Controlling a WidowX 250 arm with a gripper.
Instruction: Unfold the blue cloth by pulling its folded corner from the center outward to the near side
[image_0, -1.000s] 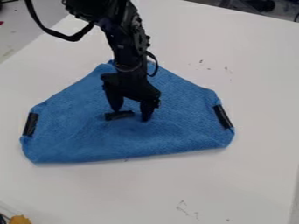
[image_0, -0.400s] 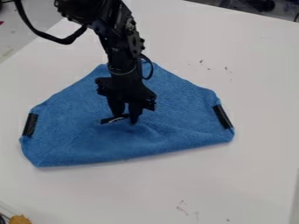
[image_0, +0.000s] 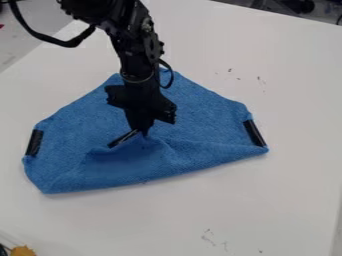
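The white worktop (image_0: 274, 210) carries a blue cloth (image_0: 73, 125), its near edge folded over. Over the cloth's middle, the gripper (image_0: 141, 131) has its fingers closed together, pinching a raised fold beside a short black strip (image_0: 122, 138).

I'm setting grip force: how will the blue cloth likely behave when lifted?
The blue cloth is probably floppy: it bunches in soft folds where the gripper pinches it. It looks thin, so it is likely light for its spread. The black strips at its left and right edges look straight and may bend less.
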